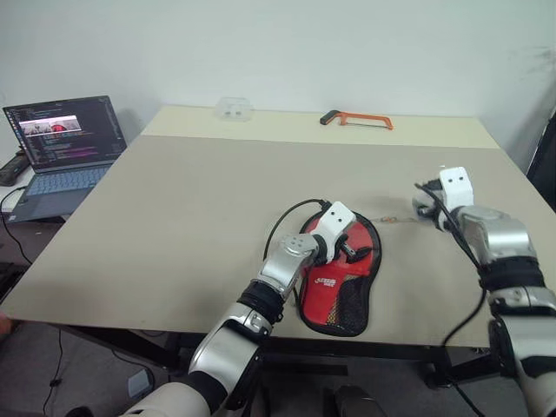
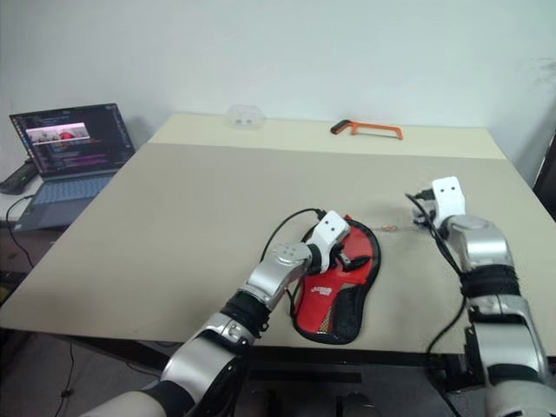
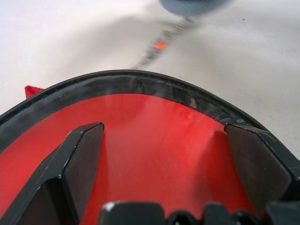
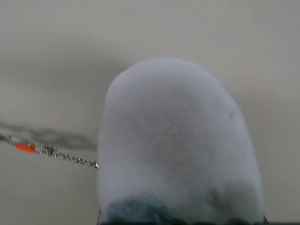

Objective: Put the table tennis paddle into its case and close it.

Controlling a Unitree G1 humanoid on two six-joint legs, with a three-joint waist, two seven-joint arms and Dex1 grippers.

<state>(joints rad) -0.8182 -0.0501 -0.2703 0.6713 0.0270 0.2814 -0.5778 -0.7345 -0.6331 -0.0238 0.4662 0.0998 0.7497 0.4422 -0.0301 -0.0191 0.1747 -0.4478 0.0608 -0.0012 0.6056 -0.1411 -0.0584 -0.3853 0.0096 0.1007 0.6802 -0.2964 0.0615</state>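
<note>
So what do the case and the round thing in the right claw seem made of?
The case: likely soft fabric, matte red front, black mesh lower part, black edging. The pouch, held by the right claw: seemingly fuzzy grey-blue cloth, on a thin beaded metal chain.

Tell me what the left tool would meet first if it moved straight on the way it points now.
Probably the red front of the case, directly under the open left tool; depth is unclear.

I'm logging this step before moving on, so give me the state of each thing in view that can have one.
case: flat on the table, paddle not visible.
left gripper: open, over the case's red front.
right gripper: shut on the grey-blue pouch, whose chain trails across the table toward the case.
hacksaw: lying at the far edge, untouched.
laptop: lid open, screen on.
</note>
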